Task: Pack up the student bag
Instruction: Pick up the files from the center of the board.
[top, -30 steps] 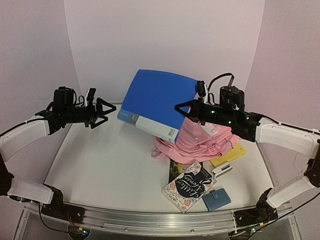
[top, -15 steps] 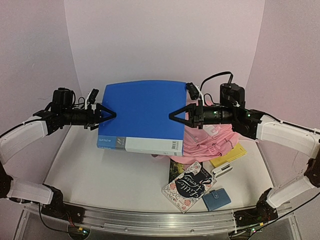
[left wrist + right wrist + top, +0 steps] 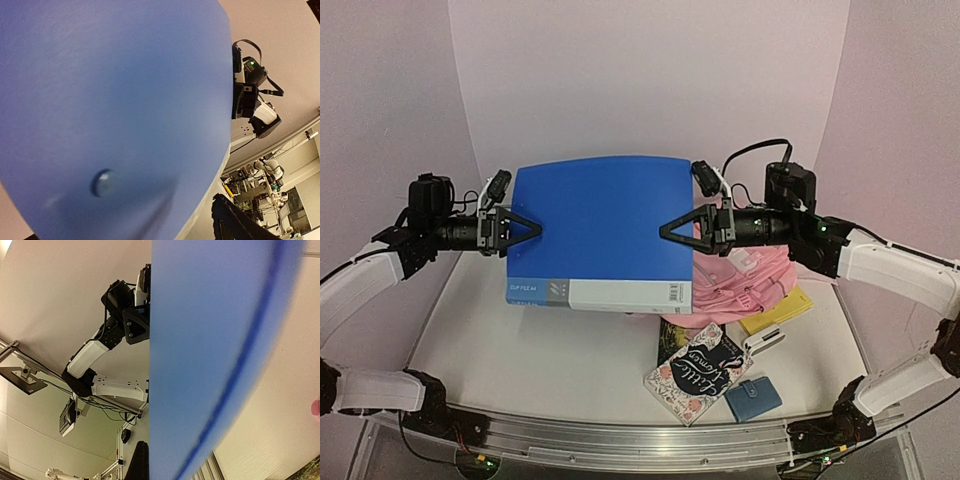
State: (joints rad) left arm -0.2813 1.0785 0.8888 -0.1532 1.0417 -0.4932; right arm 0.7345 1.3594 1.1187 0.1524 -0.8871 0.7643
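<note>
Pink fabric student bag point(image 3: 745, 280), slumped on the table point(image 3: 520, 340), partly behind the raised blue binder point(image 3: 600, 230).
We judge it soft, light, best pinched at a fabric edge; right gripper point(image 3: 665, 228) clamps the binder; left gripper point(image 3: 537, 228) at its other edge, closure unclear.

A second ago the blue binder point(image 3: 598, 232) hung tilted from the right gripper point(image 3: 668, 228) alone, high over the pink bag point(image 3: 745, 282), with its spine dipping to the near left. The left gripper point(image 3: 530, 229) waited close by on the left. The binder has since swung down to lie almost flat, with its labelled spine toward the near side, and it now spans between both grippers. The left gripper has closed in on its left edge and clamps it. In the last half second the binder and the left gripper drifted slightly left, and the left arm drew back.
</note>
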